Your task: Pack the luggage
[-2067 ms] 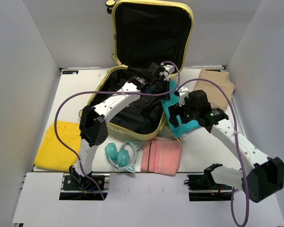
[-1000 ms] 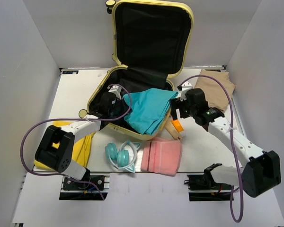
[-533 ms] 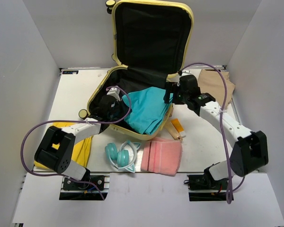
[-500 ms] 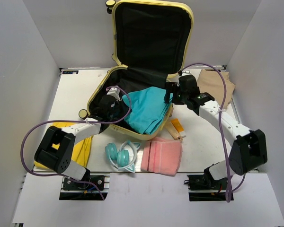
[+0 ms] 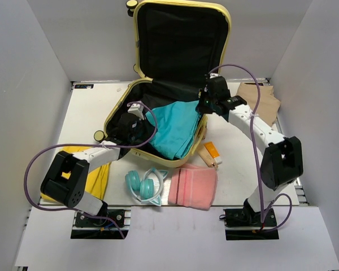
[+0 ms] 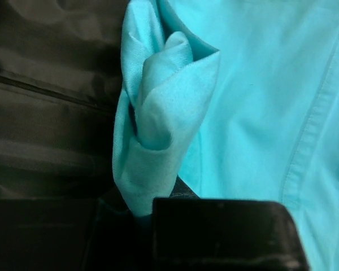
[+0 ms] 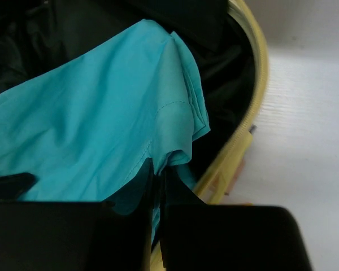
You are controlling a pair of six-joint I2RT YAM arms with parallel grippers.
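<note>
White desk [image 5: 90, 113] is carrying the open pale yellow hard-shell suitcase [image 5: 181, 45] at its far edge, left gripper [image 6: 141, 217] and right gripper [image 7: 156, 192] both pinching tight on the floppy teal shirt [image 5: 178, 127] inside, and I'm guessing that stiff, rolly shell is wanting a lid-rim grab.

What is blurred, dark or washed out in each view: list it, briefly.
Top external: sharp and evenly lit, though the luggage lining is near-featureless black. Left wrist: teal garment fold slightly soft; left gripper a dark, unfocused block. Right wrist: garment seams fairly crisp; right gripper black and blurred; white table bright, faintly washed out.
</note>
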